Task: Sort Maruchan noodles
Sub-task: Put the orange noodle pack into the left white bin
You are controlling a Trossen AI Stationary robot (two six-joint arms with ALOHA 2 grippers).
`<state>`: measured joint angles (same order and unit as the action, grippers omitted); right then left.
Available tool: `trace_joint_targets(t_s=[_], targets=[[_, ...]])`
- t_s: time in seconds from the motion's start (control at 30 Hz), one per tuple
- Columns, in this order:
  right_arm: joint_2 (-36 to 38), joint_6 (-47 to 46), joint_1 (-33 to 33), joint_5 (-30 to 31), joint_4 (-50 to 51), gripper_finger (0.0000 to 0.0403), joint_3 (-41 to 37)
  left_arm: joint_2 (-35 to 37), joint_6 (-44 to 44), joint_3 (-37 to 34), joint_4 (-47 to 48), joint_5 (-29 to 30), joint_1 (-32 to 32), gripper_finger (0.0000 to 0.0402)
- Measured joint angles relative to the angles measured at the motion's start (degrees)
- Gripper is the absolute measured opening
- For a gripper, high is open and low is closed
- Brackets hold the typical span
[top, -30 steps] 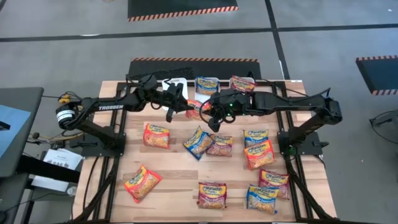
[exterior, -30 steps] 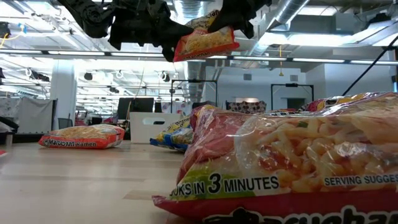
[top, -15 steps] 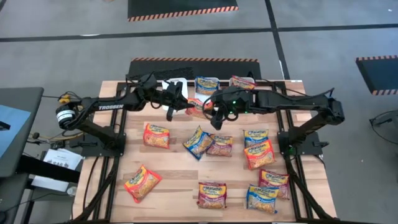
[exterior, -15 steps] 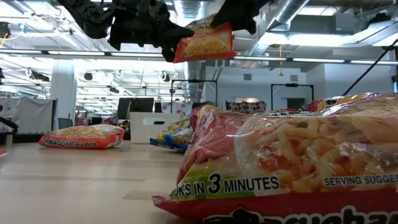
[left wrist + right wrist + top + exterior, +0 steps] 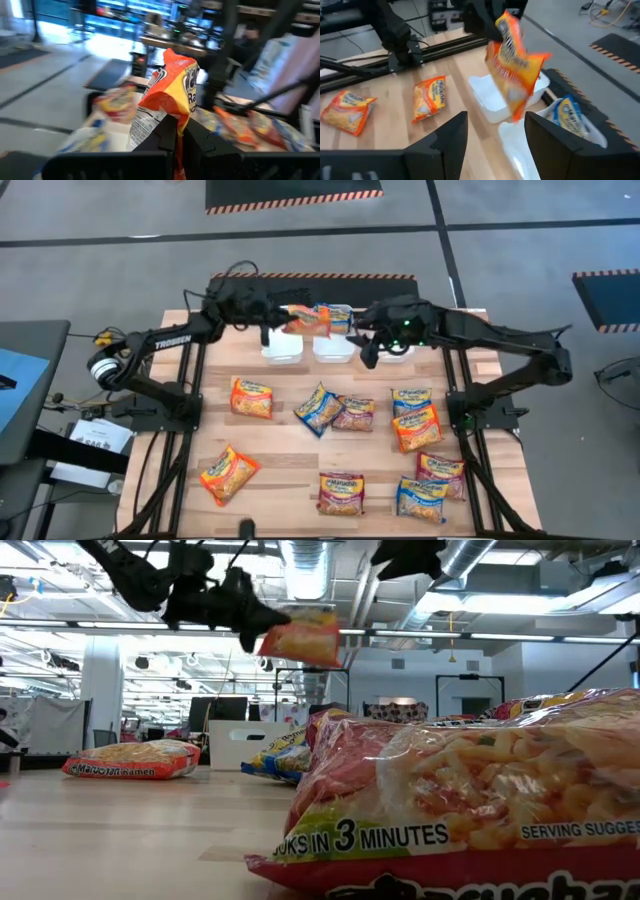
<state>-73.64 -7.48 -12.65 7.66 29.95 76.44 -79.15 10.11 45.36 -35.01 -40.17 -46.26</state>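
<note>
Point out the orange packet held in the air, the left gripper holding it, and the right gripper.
orange packet (image 5: pixel 172 87): left wrist view, middle of its wrapper.
left gripper (image 5: pixel 180 137): left wrist view, between the fingertips pinching the packet.
right gripper (image 5: pixel 495 131): right wrist view, gap between its open fingers.

Left gripper (image 5: pixel 272 328) hangs raised with jaws clamped; right gripper (image 5: pixel 368 348) is beside it, jaws spread.
</note>
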Motion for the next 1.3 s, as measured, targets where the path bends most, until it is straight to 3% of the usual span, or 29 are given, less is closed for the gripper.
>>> trace_joint_targets(t_s=[0.2, 0.43, 0.63, 1.3], targets=[[1.02, 3.84, -2.07, -0.02, 1.12, 0.0220, 0.00, 0.00, -1.26, 0.00, 5.16, -0.73, -9.25, 0.0000], [0.58, 6.14, -4.80, -0.04, 1.37, 0.0221, 0.00, -1.18, -5.24, -0.06, 12.41, 4.17, -12.59, 0.0000], [0.54, 6.11, -5.57, -0.02, 1.85, 0.0221, -0.02, -4.89, -4.69, -1.79, 11.14, 10.02, -13.00, 0.0000], [0.54, 6.44, -5.50, -0.04, 1.78, 0.0221, -0.02, -21.42, 2.63, -1.79, -2.44, 8.80, -13.16, 0.0000]])
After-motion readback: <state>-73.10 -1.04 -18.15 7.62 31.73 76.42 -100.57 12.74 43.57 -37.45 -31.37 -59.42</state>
